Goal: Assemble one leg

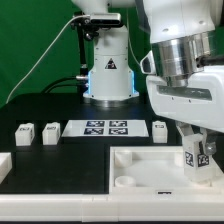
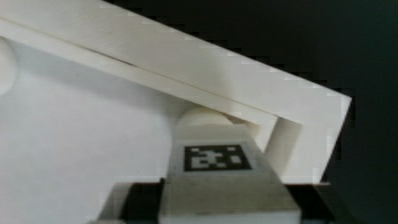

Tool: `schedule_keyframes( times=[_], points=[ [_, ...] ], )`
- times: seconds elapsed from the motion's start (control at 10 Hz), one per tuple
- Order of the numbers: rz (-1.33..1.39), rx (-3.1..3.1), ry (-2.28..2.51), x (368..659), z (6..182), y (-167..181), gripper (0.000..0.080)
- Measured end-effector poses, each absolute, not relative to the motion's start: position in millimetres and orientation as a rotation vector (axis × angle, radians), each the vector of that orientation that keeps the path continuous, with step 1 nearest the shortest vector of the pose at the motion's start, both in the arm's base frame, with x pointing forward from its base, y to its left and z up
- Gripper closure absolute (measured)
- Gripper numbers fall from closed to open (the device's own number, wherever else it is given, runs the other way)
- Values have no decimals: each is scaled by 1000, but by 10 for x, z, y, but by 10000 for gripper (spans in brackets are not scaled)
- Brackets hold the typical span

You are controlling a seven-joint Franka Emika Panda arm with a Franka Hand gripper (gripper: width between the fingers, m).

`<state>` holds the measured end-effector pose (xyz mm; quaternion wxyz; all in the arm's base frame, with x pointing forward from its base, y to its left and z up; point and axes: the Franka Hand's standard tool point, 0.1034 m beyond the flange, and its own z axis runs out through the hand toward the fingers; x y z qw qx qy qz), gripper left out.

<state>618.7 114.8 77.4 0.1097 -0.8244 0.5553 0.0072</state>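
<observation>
My gripper (image 1: 197, 162) is shut on a leg (image 1: 190, 157), a small white block with a black-and-white tag, and holds it upright over the near corner of the large white tray-like piece (image 1: 128, 160) on the exterior view's right. In the wrist view the leg (image 2: 217, 150) sits between my two dark fingers (image 2: 146, 200), its far end right at the tray's inner corner (image 2: 267, 95). I cannot tell whether it touches the socket. Three more legs stand on the table: two (image 1: 24, 135) (image 1: 50, 132) on the exterior view's left and one (image 1: 160, 128) beside the marker board.
The marker board (image 1: 100, 128) lies behind the tray. The robot base (image 1: 108, 75) stands at the back centre. A white block (image 1: 4, 164) shows at the exterior view's left edge. The tray's raised walls (image 2: 160, 60) close in round the leg.
</observation>
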Motion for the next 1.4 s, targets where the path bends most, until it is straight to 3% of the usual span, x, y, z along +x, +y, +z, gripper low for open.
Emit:
schedule_keyframes(
  times=[0.1,0.2,0.3,1.2,1.4],
  points=[
    [15,-2460,1577,6185,771,1151,502],
    [14,-2464,1569,6184,771,1155,315],
    [1,-2574,1393,6181,759,1146,182],
    [-61,-3063,-286,6166,727,1248,150],
    [-68,-3058,-345,6170,725,1238,150]
  ],
)
